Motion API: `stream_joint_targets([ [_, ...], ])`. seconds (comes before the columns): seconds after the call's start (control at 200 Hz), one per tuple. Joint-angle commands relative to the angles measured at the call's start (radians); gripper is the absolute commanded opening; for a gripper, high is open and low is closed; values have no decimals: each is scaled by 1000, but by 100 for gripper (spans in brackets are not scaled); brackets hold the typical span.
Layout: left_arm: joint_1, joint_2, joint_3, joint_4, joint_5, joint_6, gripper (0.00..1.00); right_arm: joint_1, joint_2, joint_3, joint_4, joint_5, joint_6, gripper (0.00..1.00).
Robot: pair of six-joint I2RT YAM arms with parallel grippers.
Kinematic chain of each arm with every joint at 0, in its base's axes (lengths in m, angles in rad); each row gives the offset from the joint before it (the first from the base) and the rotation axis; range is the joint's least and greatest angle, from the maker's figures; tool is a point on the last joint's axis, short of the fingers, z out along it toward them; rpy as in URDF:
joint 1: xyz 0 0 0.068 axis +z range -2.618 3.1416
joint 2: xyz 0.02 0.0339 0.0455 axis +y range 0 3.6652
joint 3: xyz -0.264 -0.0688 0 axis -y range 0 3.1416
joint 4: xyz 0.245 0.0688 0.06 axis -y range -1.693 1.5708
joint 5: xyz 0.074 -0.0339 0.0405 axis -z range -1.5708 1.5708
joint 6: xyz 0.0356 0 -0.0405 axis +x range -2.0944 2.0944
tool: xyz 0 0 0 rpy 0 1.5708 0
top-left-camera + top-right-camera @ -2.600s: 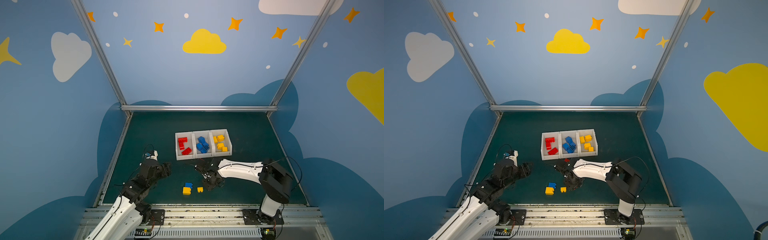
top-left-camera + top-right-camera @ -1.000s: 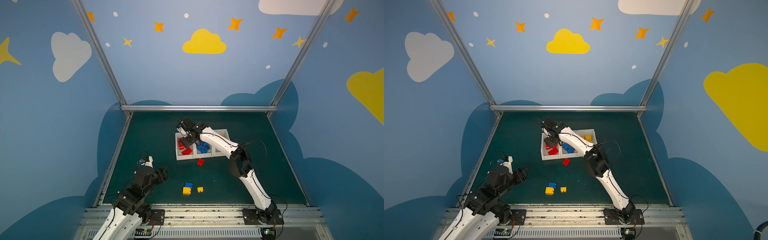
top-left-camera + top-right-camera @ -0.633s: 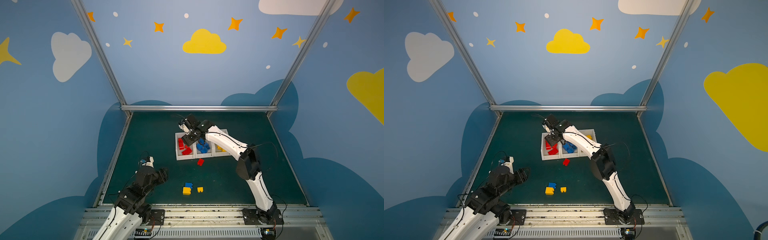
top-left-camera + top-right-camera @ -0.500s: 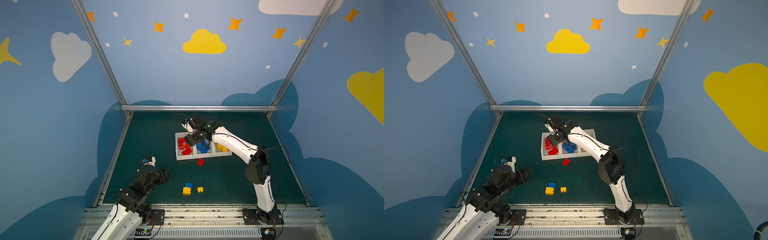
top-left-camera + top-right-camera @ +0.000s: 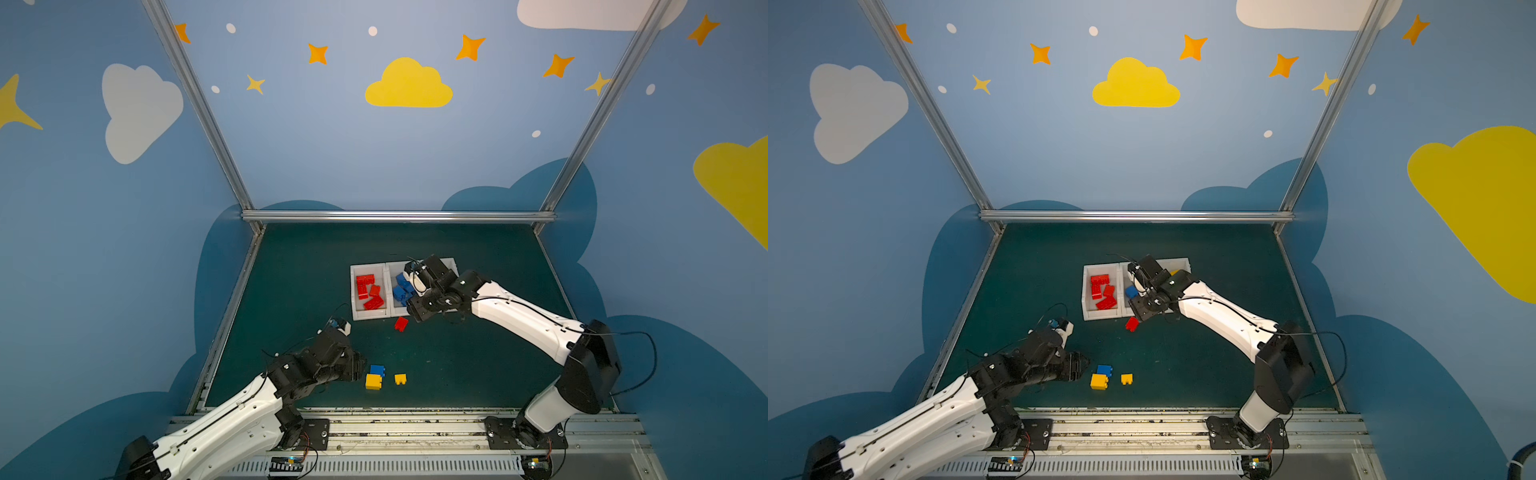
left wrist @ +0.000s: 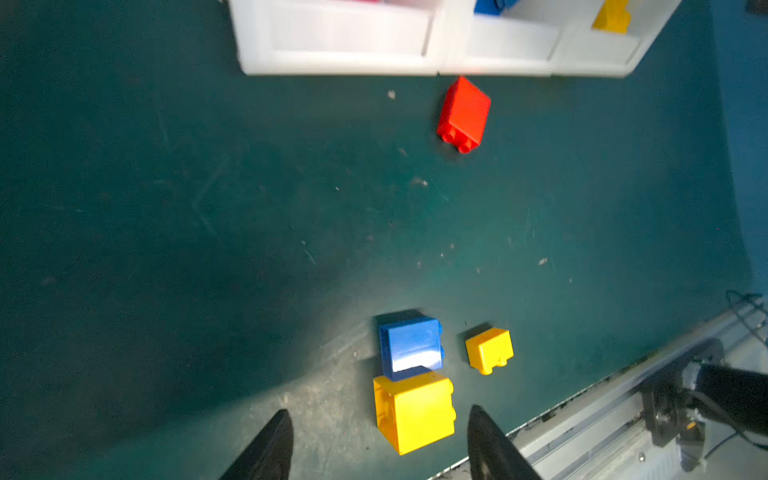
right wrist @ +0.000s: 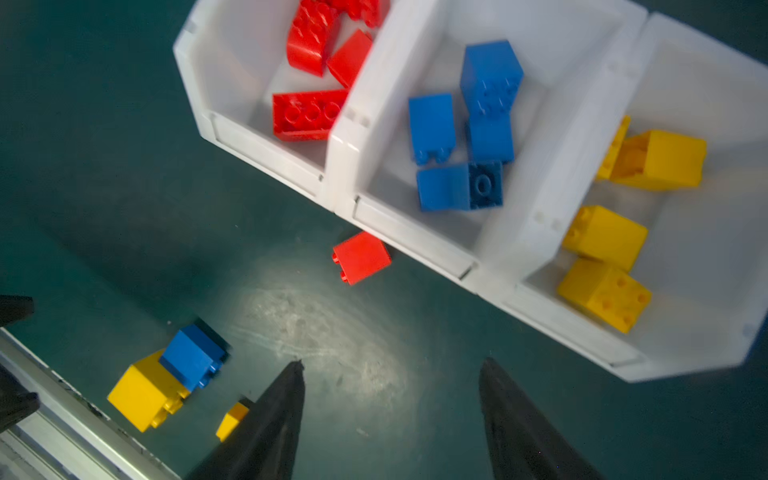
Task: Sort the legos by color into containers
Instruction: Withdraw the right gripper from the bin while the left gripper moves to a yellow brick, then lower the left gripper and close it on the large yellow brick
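Three white bins stand side by side: a red bin, a blue bin and a yellow bin, each with several bricks of its colour. A loose red brick lies on the mat against the blue bin's front wall. Near the front edge lie a blue brick, a large yellow brick touching it, and a small yellow brick. My left gripper is open, with the large yellow brick just ahead between its fingers. My right gripper hangs open and empty above the mat beside the red brick.
The green mat is walled by blue panels, with a metal rail along the front just in front of the loose bricks. In both top views the right arm covers most of the yellow bin.
My right gripper has drawn back from above the red bin to the front of the blue bin. My left gripper has moved right, up to the bricks at the front. No brick has moved.
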Motion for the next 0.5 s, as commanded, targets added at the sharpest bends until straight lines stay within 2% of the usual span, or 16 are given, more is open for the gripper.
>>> stream_joint_targets([
  [0.0, -55, 59, 21, 18, -21, -6, 67, -14, -76, -71, 25, 37, 71, 67],
  [0.26, -162, 206, 35, 88, -29, -58, 68, -30, -168, -220, 28, 73, 148, 68],
  [0.496, -199, 349, 74, 133, -8, -65, 69, -47, -214, -271, 32, 78, 166, 68],
])
